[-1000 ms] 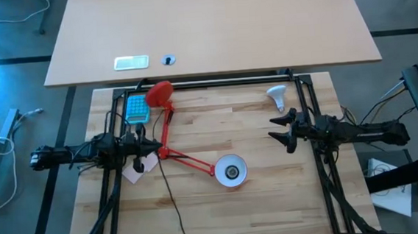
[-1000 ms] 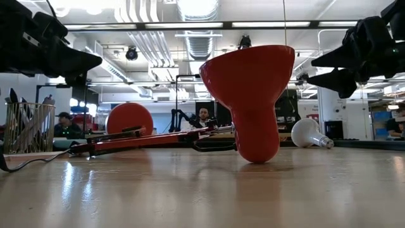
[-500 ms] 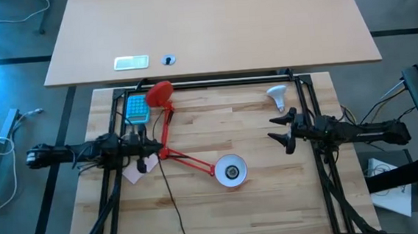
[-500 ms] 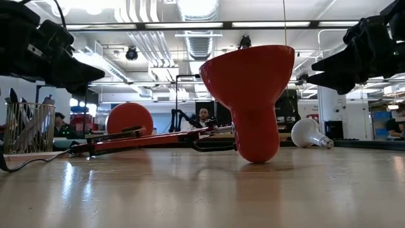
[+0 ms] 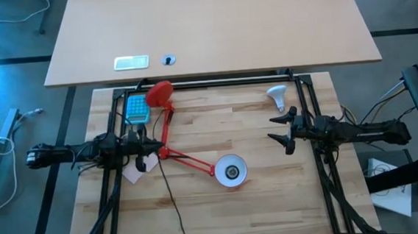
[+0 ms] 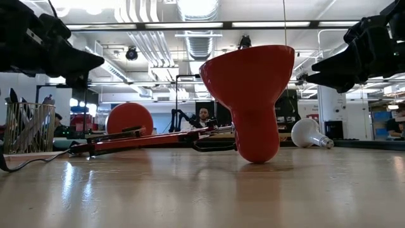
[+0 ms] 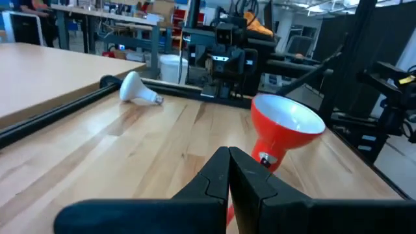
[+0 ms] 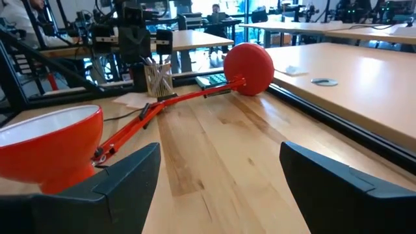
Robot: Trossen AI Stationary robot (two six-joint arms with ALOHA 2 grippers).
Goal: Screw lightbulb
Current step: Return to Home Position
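Lightbulb (image 5: 276, 94) lies on its side near the spread right jaws

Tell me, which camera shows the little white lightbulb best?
The low view: the lightbulb lies side-on, globe and screw base both clear. The left wrist view shows it whole too, at an angle. The high view shows it small, from above. The right wrist view misses it.

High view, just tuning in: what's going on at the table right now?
Nothing is being handled. The lightbulb lies loose on the table near its far right corner, beyond the right tool, which hovers open and empty. The left tool is shut on nothing, over the left side by the lamp's arm. The red lamp lies across the table, its shade mouth-up in the middle with no bulb in it.
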